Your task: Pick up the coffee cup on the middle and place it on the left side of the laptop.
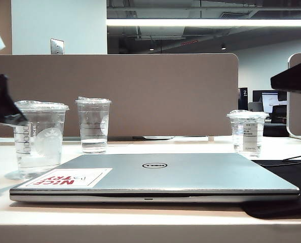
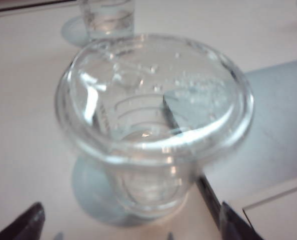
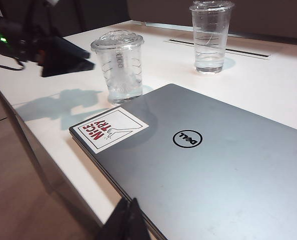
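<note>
Black left claw [image 2: 133, 227], fingers [image 2: 23, 225] seemingly matte plastic.

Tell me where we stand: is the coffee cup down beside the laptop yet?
Done: the coffee cup stands upright on the table left of the laptop. In hand: nothing; the left gripper sits open beside the cup, fingers clear of it. The right gripper rests shut by the laptop's edge. Left: backing the left arm away.

Silver-grey laptop [image 1: 191, 174]; red-lettered white sticker [image 1: 69, 178]; clear coffee cup [image 1: 40, 136]

Left gripper [image 2: 131, 225] open; right gripper [image 3: 126, 220] shut.
</note>
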`<state>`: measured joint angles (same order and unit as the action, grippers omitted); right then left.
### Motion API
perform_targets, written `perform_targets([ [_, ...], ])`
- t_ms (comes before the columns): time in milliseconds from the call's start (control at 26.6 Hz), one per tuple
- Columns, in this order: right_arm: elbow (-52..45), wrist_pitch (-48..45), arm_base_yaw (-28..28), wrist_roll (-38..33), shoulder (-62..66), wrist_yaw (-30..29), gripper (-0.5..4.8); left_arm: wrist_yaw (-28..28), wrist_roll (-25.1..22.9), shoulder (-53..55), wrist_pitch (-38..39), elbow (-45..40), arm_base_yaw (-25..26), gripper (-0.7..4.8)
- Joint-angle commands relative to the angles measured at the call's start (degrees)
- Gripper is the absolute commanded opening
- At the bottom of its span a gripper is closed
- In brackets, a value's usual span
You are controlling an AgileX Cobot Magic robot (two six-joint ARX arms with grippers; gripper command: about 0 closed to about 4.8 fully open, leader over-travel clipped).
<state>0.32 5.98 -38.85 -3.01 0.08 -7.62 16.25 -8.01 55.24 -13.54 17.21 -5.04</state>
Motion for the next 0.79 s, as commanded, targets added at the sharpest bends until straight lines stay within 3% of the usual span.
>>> perform_targets([
  [38, -0.17, -1.07, 0.11, 0.04, 0.02, 0.0, -0.05, -1.36, -0.79, -8.68, 8.28, 0.07, 0.15, 4.79],
  [226, -0.17, -1.07, 3.98, 0.04, 0.02, -0.04, -0.05, -2.12, 3.02, -21.24, 14.32, 0.07, 0.13, 4.79],
  [264, -0.17, -1.07, 6.56, 0.02, 0.02, -0.02, -0.05, -2.12, 3.85, -25.68, 16.06, 0.07, 0.11, 2.98],
  [301, -0.17, -1.07, 8.57, 0.04, 0.02, -0.04, -0.05, -2.12, 3.96, -27.61, 16.76, 0.07, 0.11, 2.24],
  [339, -0.17, -1.09, 10.36, 0.02, 0.02, -0.04, -0.05, -2.12, 3.98, -29.57, 17.35, 0.07, 0.11, 1.73],
  [452, -0.17, -1.07, 17.57, 0.02, 0.02, -0.04, -0.05, -2.14, 3.98, -36.81, 18.38, 0.09, 0.11, 1.04],
  [527, -0.17, -1.07, 25.2, 0.04, 0.02, 0.0, -0.05, -3.76, 4.72, -42.84, 19.71, 0.09, 0.11, -0.09],
  [640, -0.17, -1.07, 33.31, 0.04, -0.11, 0.04, -0.05, -10.38, 8.15, -50.99, 24.9, 0.09, 0.11, -0.06],
  [791, -0.17, -1.07, 35.12, 0.02, -0.11, -0.02, -0.05, -12.0, 8.57, -55.15, 28.7, 0.09, 0.11, -0.06],
])
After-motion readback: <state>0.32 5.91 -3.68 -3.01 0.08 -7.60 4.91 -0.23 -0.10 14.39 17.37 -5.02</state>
